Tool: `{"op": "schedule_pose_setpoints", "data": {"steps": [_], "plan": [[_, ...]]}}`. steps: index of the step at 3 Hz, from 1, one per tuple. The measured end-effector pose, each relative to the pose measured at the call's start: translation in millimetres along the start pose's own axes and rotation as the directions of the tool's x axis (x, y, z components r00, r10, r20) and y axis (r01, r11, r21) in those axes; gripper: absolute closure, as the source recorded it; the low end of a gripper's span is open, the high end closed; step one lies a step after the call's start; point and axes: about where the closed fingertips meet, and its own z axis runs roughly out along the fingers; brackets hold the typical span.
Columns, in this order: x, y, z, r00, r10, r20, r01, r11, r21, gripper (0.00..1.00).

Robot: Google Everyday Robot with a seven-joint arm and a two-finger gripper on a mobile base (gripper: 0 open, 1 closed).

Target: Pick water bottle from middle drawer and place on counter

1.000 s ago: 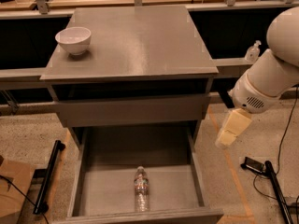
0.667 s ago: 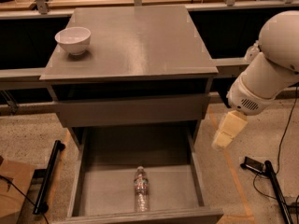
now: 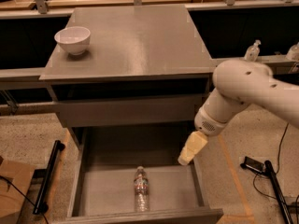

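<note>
Water bottle (image 3: 141, 188) lies in drawer (image 3: 105, 190), hand (image 3: 184, 159) seemingly above.

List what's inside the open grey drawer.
One small clear plastic water bottle with a white cap lies on the wide grey drawer's floor. The tan gripper hangs above its right-hand wall. The drawer's shadowed rear, under the grey cabinet, cannot be made out.
</note>
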Motion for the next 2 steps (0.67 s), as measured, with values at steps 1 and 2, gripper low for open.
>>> {"op": "schedule_pose_setpoints", "data": {"steps": [1,2], "plan": [[-9.8,7.1,86.0,0.991,0.131,-0.028,-0.133,0.9882,-0.076,0.00],[-10.2,6.1,92.4,0.985,0.173,-0.028,-0.175,0.9815,-0.079,0.00]]}}
